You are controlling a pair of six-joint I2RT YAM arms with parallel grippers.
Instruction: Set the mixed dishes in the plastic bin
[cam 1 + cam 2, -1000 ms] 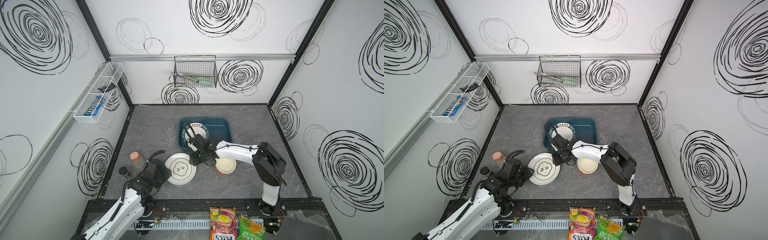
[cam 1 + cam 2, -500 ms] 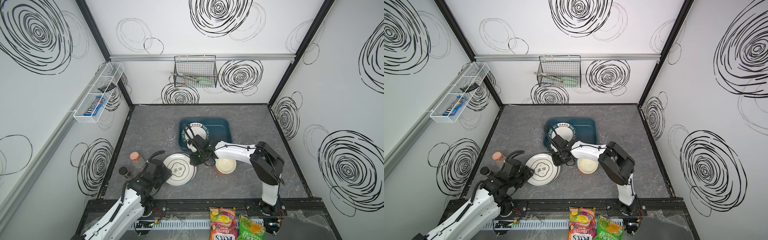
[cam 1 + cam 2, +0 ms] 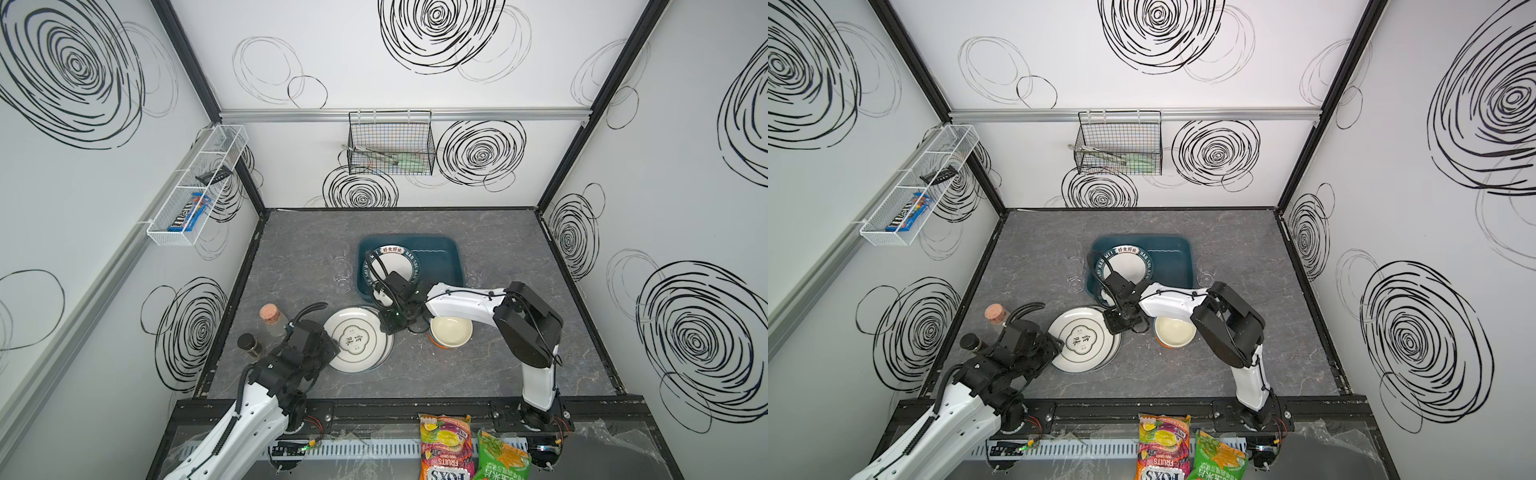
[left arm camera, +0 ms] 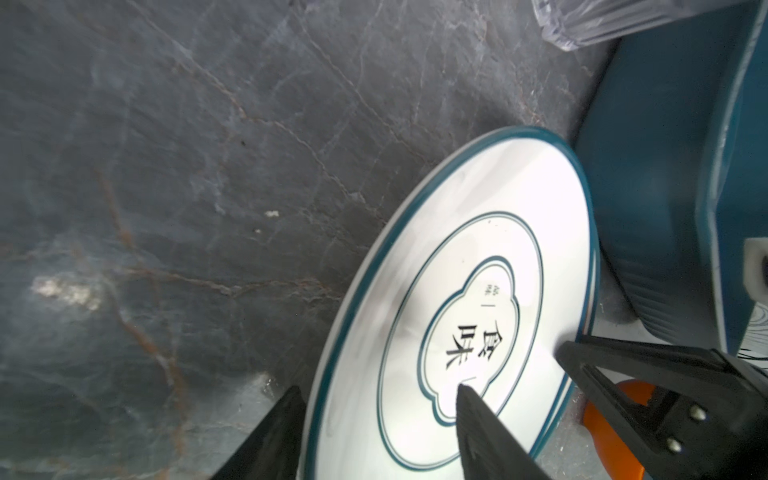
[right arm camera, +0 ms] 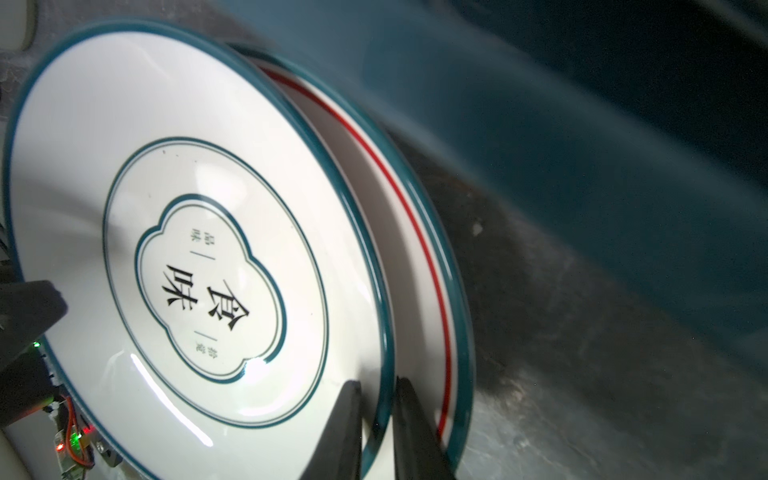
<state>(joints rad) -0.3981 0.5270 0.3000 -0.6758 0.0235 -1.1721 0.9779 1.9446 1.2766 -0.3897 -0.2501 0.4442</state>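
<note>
A white plate with Chinese characters (image 3: 357, 338) (image 5: 187, 208) lies on a second, red-lined plate (image 5: 419, 232) on the table in front of the teal plastic bin (image 3: 436, 266). My right gripper (image 3: 390, 326) (image 5: 378, 411) is shut on the top plate's rim on the bin side. On the opposite side my left gripper (image 3: 328, 347) (image 4: 382, 432) is open, one finger outside the rim and one over the plate. A teal-lettered plate (image 3: 395, 266) lies in the bin. A cream bowl (image 3: 451, 330) sits nested in an orange bowl (image 4: 615, 436). Clear tumblers (image 3: 340, 266) (image 3: 473, 276) flank the bin.
A cork-stoppered jar (image 3: 272, 318) and a dark-lidded jar (image 3: 249, 345) stand just left of my left arm. A black wire basket (image 3: 390, 145) hangs on the back wall and a white mesh rack (image 3: 195, 187) on the left wall. Snack bags (image 3: 446, 449) lie past the front edge.
My right gripper has come down a little onto the top plate's rim and closed on it. The left gripper has hardly moved, but the top plate has slid a little left toward it.
</note>
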